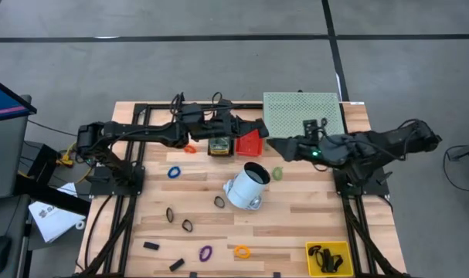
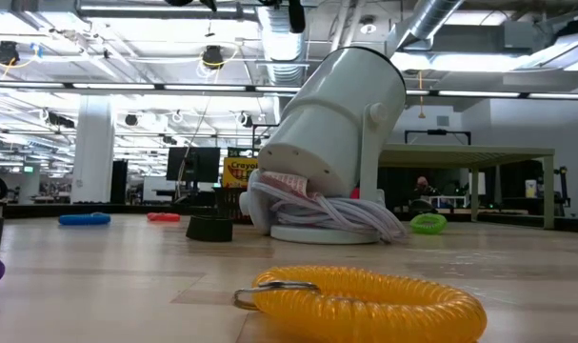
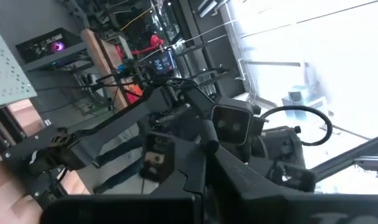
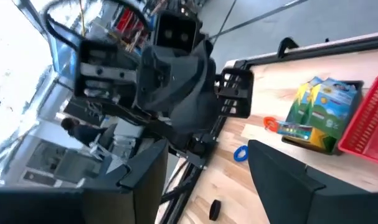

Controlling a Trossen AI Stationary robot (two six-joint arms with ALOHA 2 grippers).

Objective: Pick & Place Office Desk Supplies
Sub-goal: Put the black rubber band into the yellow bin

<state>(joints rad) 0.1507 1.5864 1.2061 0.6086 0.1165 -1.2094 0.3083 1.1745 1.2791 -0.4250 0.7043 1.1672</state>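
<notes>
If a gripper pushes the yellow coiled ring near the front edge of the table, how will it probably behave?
The yellow coiled ring looks like a springy plastic coil, so it probably flexes rather than staying stiff. It lies flat on the wooden table, so it should slide, not roll. It seems light.

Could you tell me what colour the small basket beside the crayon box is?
Red basket; the high view shows it best.

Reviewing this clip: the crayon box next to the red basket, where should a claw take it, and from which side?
Grip the crayon box across its two narrow side faces, coming straight down from above. It looks to stand upright, so its broad printed face points sideways. The red basket sits close against one side, so, as far as I can judge, the fingers fit best on the sides away from the basket.
</notes>
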